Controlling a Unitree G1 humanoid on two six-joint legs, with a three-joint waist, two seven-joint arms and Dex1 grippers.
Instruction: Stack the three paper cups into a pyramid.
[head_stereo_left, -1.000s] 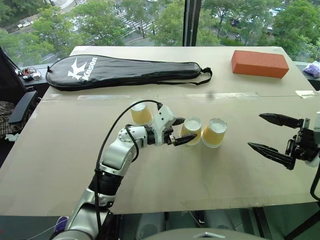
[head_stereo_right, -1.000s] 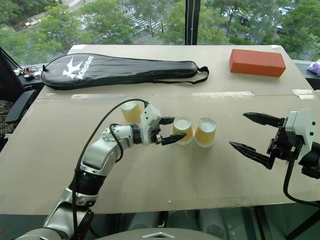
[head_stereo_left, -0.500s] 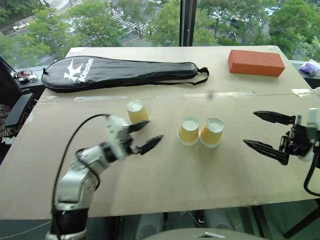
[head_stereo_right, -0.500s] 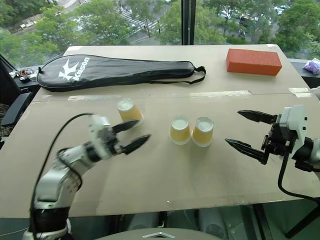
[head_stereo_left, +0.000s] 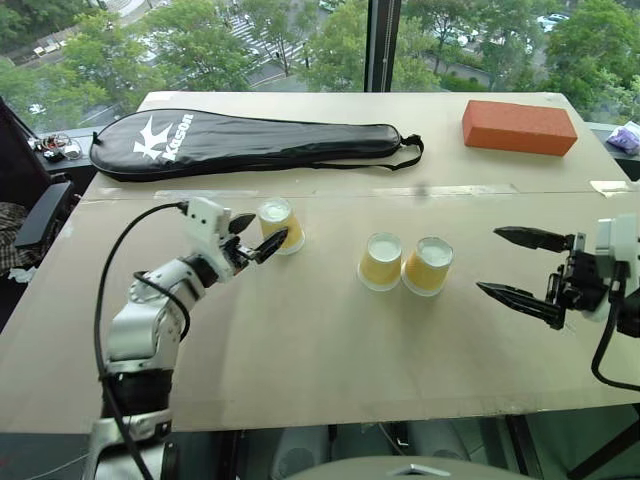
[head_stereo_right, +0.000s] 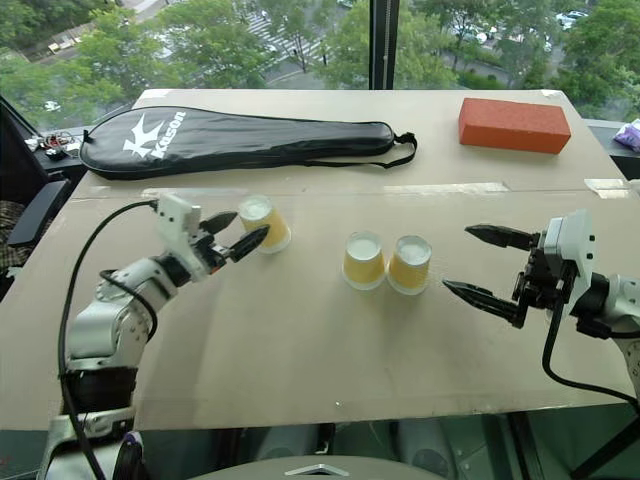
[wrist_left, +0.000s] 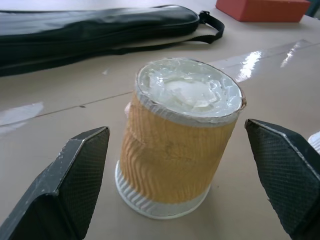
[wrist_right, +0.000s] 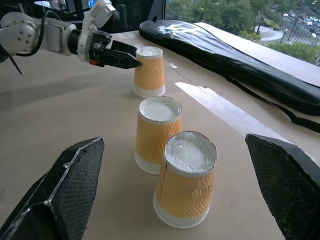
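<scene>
Left cup: and here's the lone cup (head_stereo_left: 279, 224), upside down on the table (head_stereo_left: 330, 340), left of centre and well apart from the other two.
Middle pair: two more cups, one (head_stereo_left: 380, 260) just left of the other (head_stereo_left: 428, 265), side by side mid-table, rims touching or nearly so, both inverted.
Axis: each cup's long axis runs straight up, wide rim on the table, narrow white base pointing skyward; none tilted, none stacked.
Looks: ribbed yellow-tan walls, white band at the rim, white recessed base on top.
Left gripper: the left gripper (head_stereo_left: 250, 240) sits level at the lone cup, fingers spread wide, one fingertip (head_stereo_left: 271, 246) on its near side; nothing gripped.
Left wrist extra: close in, this cup (wrist_left: 181, 135) stands between both black fingers (wrist_left: 75, 185) with clear gaps either side, and its wall shows a slight crease.
Right gripper: the right gripper (head_stereo_left: 506, 265) hangs right of the pair, fully spread, empty.
Right wrist extra: it lines all three cups in a row, with the left gripper at the far one (wrist_right: 148, 71).
Far side: black racket case (head_stereo_left: 250, 142) at far left, orange brick (head_stereo_left: 519, 126) at far right.
</scene>
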